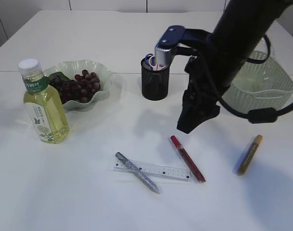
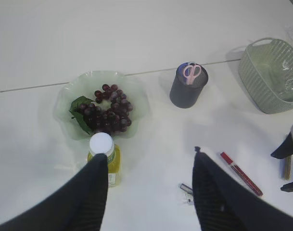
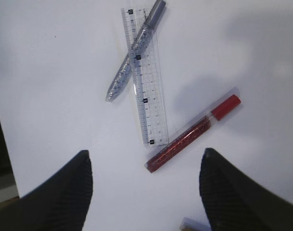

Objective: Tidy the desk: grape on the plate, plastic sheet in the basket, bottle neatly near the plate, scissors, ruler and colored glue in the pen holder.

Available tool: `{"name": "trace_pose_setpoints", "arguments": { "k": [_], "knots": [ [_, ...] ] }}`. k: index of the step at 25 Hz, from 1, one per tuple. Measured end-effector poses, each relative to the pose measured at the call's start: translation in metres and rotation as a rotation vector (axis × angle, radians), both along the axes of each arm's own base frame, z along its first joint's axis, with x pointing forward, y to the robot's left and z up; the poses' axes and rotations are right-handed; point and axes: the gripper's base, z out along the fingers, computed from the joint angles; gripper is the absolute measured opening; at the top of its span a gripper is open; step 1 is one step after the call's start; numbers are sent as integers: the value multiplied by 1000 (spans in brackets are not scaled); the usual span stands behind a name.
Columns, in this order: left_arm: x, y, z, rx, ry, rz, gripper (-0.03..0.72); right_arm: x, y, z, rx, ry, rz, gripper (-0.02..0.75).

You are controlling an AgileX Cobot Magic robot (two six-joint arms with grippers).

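A: Exterior view. White surface (image 1: 88, 202). Grape (image 1: 78, 86) sits on the plate (image 1: 102, 73), bottle (image 1: 42, 107) upright just beside the plate's left edge. Pen holder (image 1: 154, 81) stands mid-surface with the scissors (image 1: 149, 58) in it; basket (image 1: 261, 82) at far right, behind the arm.

B: And the loose items?

A: Ruler (image 1: 152, 170) lies flat near the front, silver glue pen (image 1: 137, 172) crossed over it, red glue pen (image 1: 187, 158) touching its right end, gold glue pen (image 1: 249, 153) well apart to the right. Right gripper (image 1: 197, 113) hangs above the surface between holder and red pen — nothing in it.

B: Left wrist view?

A: Left gripper (image 2: 151, 185) has its fingers spread, nothing between them; the bottle cap sits just at the left finger. Plate, holder and basket lie beyond.

B: Right wrist view?

A: Right gripper (image 3: 144, 185) with jaws wide apart, released. Below it the ruler, silver pen across its upper end, red pen at its lower end — all on the surface.
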Motion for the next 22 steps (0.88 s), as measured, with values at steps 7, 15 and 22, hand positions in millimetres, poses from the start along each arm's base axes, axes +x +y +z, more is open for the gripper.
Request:
{"name": "trace_pose_setpoints", "arguments": {
  "k": [7, 15, 22],
  "knots": [
    [-13, 11, 9, 14, -50, 27, 411, 15, 43, -36, -57, 19, 98, 525],
    [-20, 23, -5, 98, -45, 78, 411, 27, 57, -100, -154, 91, 133, 525],
    [-15, 23, -18, 145, -12, 93, 411, 34, 61, -114, -156, 48, 129, 525]
  ]
}}
